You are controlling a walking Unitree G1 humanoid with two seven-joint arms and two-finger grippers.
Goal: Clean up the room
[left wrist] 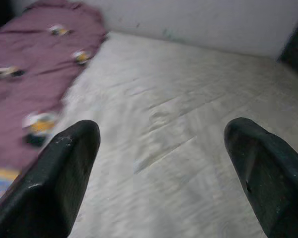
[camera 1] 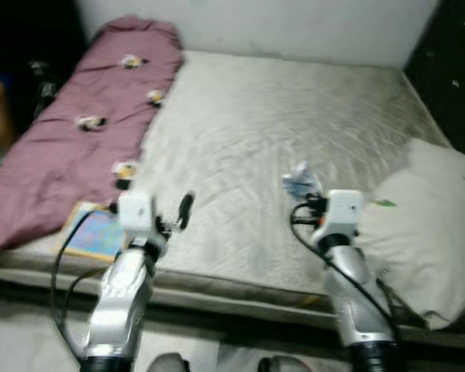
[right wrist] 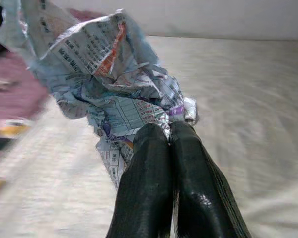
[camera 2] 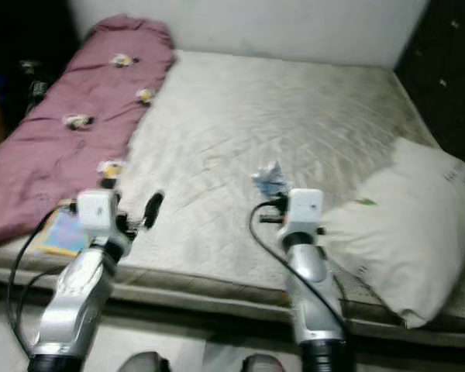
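My right tool (right wrist: 170, 136) pinches crumpled paper (right wrist: 107, 74) above the bed (camera 1: 294, 116); left tool (left wrist: 164, 148) gapes wide, idle. Disposal remains.

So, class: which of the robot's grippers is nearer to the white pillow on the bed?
The right. The right gripper, shut on crumpled paper, hangs just beside the pillow. The left gripper, open, is across the mattress, near the maroon blanket.

We see a mauve blanket (camera 1: 77, 132) dotted with small yellow-and-white motifs, a cream sheet (camera 1: 279, 147), an off-white pillow (camera 1: 430, 225), a blue-and-yellow book (camera 1: 93, 232), and pale blue crumpled paper (right wrist: 109, 84) printed with dark text and red marks.
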